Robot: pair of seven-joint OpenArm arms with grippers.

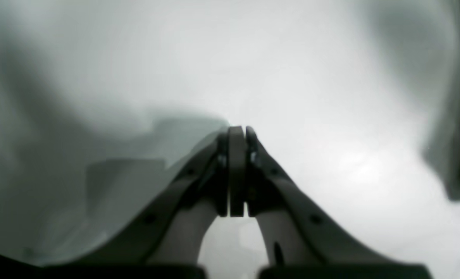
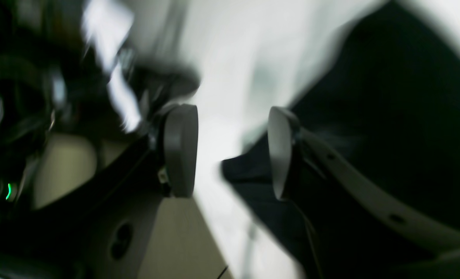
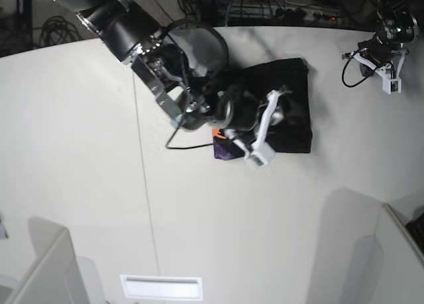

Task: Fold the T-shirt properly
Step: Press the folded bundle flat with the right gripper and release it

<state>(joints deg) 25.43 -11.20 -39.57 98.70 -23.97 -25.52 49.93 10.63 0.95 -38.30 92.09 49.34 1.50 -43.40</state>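
Two grippers, one busy: the right gripper (image 3: 265, 128) hangs over the black cloth T-shirt (image 3: 291, 85), a compact dark bundle at upper centre of the base view on the white table (image 3: 86, 185). Its jaws stand parted with nothing between them. A purple and orange bit of print (image 3: 224, 149) pokes out at the bundle's lower left edge. The left gripper (image 1: 237, 131), at upper right, is closed and empty.
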